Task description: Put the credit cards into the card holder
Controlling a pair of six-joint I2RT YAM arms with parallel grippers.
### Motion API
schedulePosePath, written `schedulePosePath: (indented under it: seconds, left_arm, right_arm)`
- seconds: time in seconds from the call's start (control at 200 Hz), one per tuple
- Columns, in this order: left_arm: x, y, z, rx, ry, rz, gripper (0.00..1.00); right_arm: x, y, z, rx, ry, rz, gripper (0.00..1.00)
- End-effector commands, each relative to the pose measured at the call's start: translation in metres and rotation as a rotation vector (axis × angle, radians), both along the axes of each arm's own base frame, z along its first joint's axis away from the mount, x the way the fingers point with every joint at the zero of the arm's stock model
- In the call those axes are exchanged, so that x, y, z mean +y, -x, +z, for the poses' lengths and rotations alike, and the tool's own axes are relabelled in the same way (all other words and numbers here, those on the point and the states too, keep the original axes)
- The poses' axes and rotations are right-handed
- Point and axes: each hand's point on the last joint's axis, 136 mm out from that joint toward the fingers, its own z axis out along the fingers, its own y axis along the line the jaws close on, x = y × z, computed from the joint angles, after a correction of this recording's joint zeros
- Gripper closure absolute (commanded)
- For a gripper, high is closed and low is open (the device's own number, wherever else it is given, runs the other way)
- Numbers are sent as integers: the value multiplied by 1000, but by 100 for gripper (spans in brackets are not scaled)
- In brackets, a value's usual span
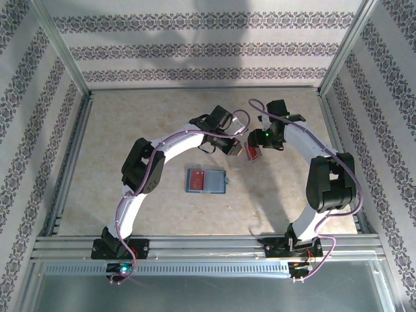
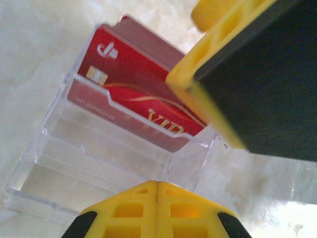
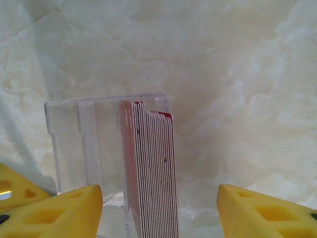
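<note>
- The thin, red-faced credit cards stand on edge as a tight stack in a clear plastic box with stepped slots. It sits on the pale marbled worktop, between the two arms.
- The small teal-blue bifold card holder lies open and flat on the worktop, near the box and on the side towards the arm bases. One half already shows a red face.
- The right gripper hangs over the box with its yellow fingers wide apart, one on each side of the stack and touching nothing.
- The left gripper has its fingers pressed together at the box's near corner. Whether it is pinching the thin clear wall to steady the box is hard to make out.
- The step in hand looks to be drawing a card out of the box.
- As set, closing would likely squeeze the whole stack. Better to shift sideways so one finger slips behind the outermost card alone.
- Grip high on the exposed part of the card, above the clear lip.
- Lift straight up along the slot; a tilted pull could drag neighbouring cards or tip the box.
- The box should be held steady until the card is free.
</note>
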Motion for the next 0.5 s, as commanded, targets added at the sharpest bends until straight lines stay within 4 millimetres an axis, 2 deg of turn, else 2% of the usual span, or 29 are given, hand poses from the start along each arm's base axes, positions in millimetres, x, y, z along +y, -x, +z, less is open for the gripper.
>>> schedulePosePath:
  seconds: [0.0, 0.33, 0.495]
  left_arm:
    - [-2, 3, -3, 26, -11, -11, 100]
    - [7, 7, -41, 80, -87, 4, 100]
    - [10, 11, -51, 96, -108, 3, 100]
  right_arm:
    - [2, 0, -9, 10, -10, 21, 37]
    - [-7, -1, -21, 48, 18, -5, 38]
    - [-11, 1, -21, 49, 30, -10, 38]
